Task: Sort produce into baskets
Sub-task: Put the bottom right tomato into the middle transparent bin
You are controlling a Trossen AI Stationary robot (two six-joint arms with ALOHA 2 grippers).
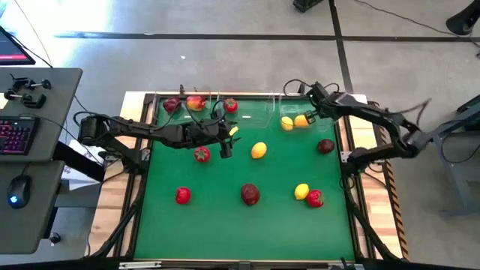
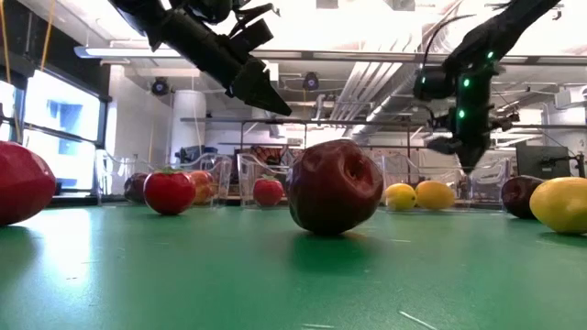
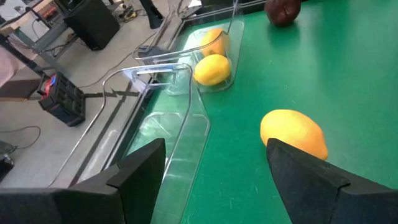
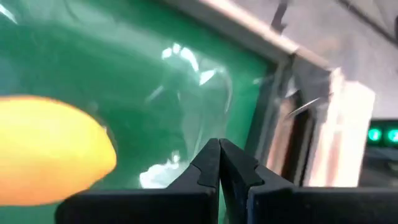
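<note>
Dark apple (image 2: 335, 186) sits mid-mat (image 1: 247, 232), unsorted like six others. Three red fruits and two lemons (image 1: 294, 121) are binned. Left claw (image 1: 225, 139) gapes empty; right claw (image 1: 311, 91) pinched, empty, over lemon bin (image 1: 274, 105).

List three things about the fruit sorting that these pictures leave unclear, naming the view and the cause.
- Middle bin: its clear walls barely show in the high view.
- Lemon in the right wrist view: blurred and cut off by the picture edge.
- Dark apple in the left wrist view: cut off by the picture's edge.
</note>
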